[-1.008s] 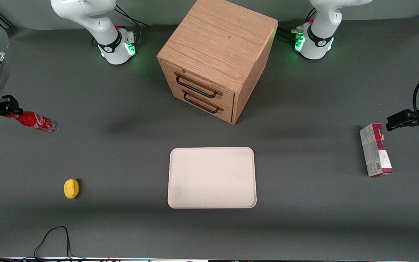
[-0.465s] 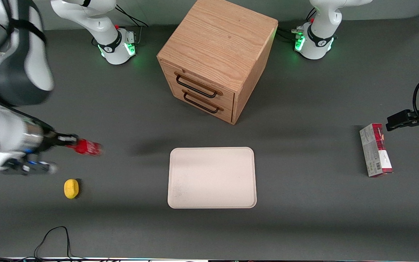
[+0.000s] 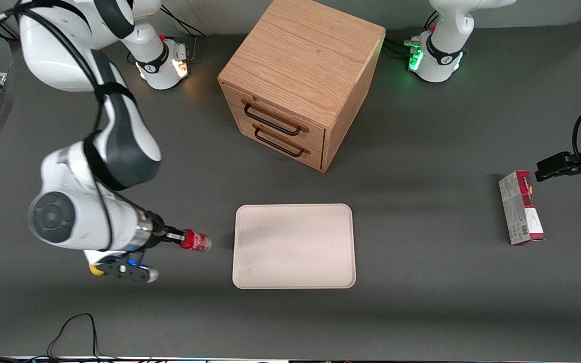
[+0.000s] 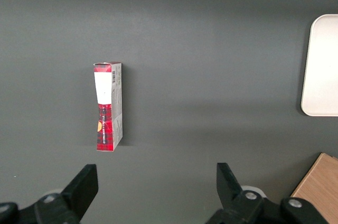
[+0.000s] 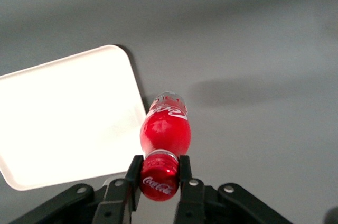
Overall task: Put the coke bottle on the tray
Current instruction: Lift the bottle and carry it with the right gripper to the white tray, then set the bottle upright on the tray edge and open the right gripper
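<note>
White arm [image 3: 76, 222] with dark grey joints, black gripper [image 5: 159, 179] (silver screws), blue light

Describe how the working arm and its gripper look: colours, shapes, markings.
The working arm has glossy white rounded shells with dark grey-black bands at the joints and a round grey cap on one joint. A thin black cable runs along its upper links. Near the wrist sits a metallic ring and a small blue light. The gripper, beside the tray, is black, with two slim black fingers and visible screw heads.
</note>
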Robot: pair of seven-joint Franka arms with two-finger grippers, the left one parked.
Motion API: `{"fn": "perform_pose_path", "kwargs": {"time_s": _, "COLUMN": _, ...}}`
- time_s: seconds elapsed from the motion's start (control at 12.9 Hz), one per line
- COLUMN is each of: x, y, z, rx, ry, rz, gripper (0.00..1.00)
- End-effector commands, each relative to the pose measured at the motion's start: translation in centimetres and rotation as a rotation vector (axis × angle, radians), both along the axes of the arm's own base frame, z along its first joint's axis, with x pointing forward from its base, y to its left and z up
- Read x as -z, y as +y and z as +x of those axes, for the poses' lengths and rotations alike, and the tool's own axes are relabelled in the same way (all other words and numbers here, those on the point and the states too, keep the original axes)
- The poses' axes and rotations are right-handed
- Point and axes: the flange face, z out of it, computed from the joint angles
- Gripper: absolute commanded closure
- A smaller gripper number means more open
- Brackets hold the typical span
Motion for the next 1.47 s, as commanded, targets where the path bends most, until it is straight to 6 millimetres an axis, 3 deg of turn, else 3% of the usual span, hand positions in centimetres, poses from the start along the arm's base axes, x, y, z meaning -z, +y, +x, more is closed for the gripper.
{"fn": "perform_pose_path", "kwargs": {"time_s": 0.0, "x": 1.2, "y": 3.9, "z": 0.7, "rx": 0.048, "ry": -0.078, "rz": 0.005, "gripper": 1.0}}
{"fn": "perform_pose_path", "kwargs": {"time_s": 0.23, "x": 4.8, "y": 8.5, "z": 0.2, "rx": 0.02, "ry": -0.127, "rz": -0.029, "gripper": 1.0}}
{"fn": "perform_pose_path", "kwargs": {"time_s": 0.39, "x": 6.7, "y": 10.2, "z": 0.3, "rx": 0.055, "ry": -0.164, "rz": -0.027, "gripper": 1.0}}
{"fn": "perform_pose_path", "kwargs": {"time_s": 0.47, "x": 7.5, "y": 10.4, "z": 0.4, "rx": 0.053, "ry": -0.171, "rz": -0.032, "gripper": 1.0}}
{"fn": "perform_pose_path", "kwargs": {"time_s": 0.93, "x": 7.6, "y": 10.4, "z": 0.5, "rx": 0.053, "ry": -0.175, "rz": -0.029, "gripper": 0.99}}
{"fn": "perform_pose_path", "kwargs": {"time_s": 1.01, "x": 7.6, "y": 10.4, "z": 0.5, "rx": 0.054, "ry": -0.175, "rz": -0.03, "gripper": 0.87}}
{"fn": "perform_pose_path", "kwargs": {"time_s": 1.09, "x": 7.6, "y": 10.5, "z": 0.5, "rx": 0.052, "ry": -0.179, "rz": -0.03, "gripper": 0.07}}
{"fn": "perform_pose_path", "kwargs": {"time_s": 1.16, "x": 7.5, "y": 10.7, "z": 0.4, "rx": 0.052, "ry": -0.184, "rz": -0.027, "gripper": 0.0}}
{"fn": "perform_pose_path", "kwargs": {"time_s": 1.4, "x": 7.4, "y": 10.7, "z": 0.4, "rx": 0.052, "ry": -0.184, "rz": -0.027, "gripper": 0.0}}
